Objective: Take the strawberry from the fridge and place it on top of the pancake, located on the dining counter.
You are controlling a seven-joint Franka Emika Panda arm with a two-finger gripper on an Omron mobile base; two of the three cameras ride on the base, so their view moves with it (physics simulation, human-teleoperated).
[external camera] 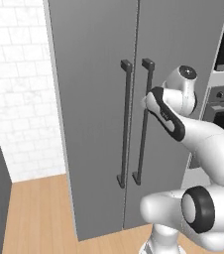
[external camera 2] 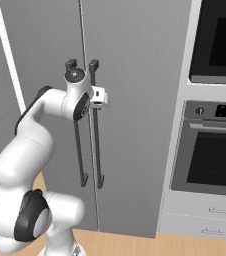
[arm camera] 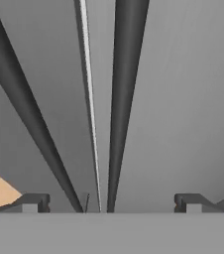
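The fridge (external camera: 99, 114) is shut, both doors closed, so the opening step is in hand. The tool (arm camera: 111, 206) is spread wide and empty, set up against the right door's handle (arm camera: 124, 99). The strawberry is presumably behind the doors. Next, the handle needs gripping and pulling outward.

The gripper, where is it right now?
The gripper hangs open at the closed fridge, close to the right door's handle, beside the wall oven.

grey fridge (external camera: 94, 124), dark handles (external camera: 125, 124), white brick wall (external camera: 20, 89)
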